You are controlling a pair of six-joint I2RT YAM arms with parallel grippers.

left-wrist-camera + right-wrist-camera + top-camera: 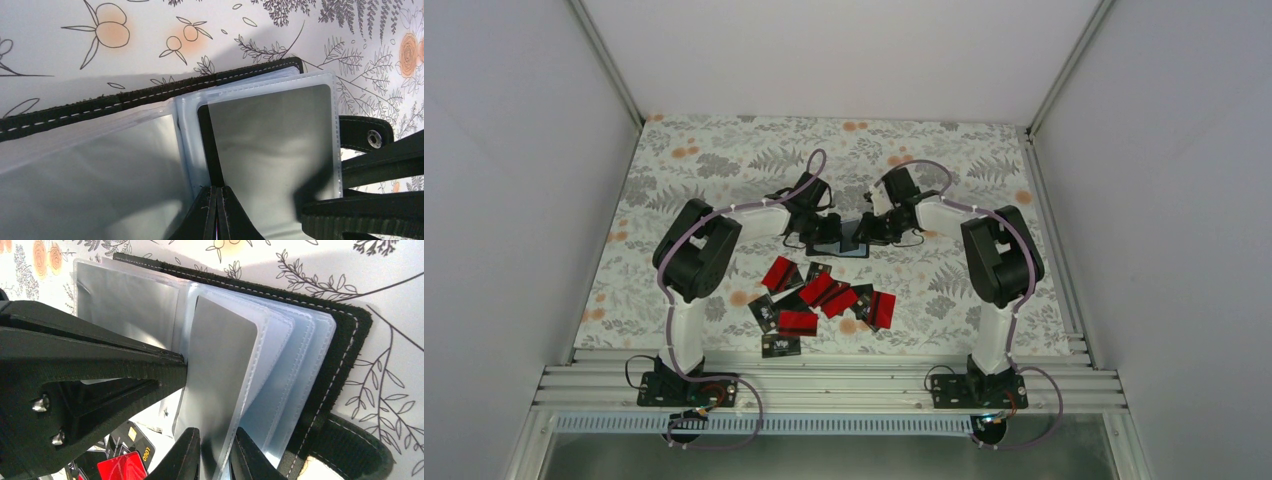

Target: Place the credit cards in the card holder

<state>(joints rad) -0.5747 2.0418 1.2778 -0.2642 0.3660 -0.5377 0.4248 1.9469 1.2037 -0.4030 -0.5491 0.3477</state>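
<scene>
The card holder (839, 247) lies open on the flowered table, black stitched cover (150, 95) down and clear sleeves fanned up (345, 350). My left gripper (817, 235) is shut (218, 192) on a sleeve edge near the spine, where a black strip runs into the fingertips. My right gripper (871, 232) comes from the other side, and its fingers (380, 160) show in the left wrist view. It is shut (216, 440) on one raised sleeve with a grey rounded clear window and no card inside. The credit cards (819, 300), red and black, lie in a loose pile nearer the arm bases.
The holder's snap strap (367, 136) sticks out to the side. A red card (120, 465) and a black card (132, 440) lie just below the holder. White walls and metal rails (824, 375) enclose the table.
</scene>
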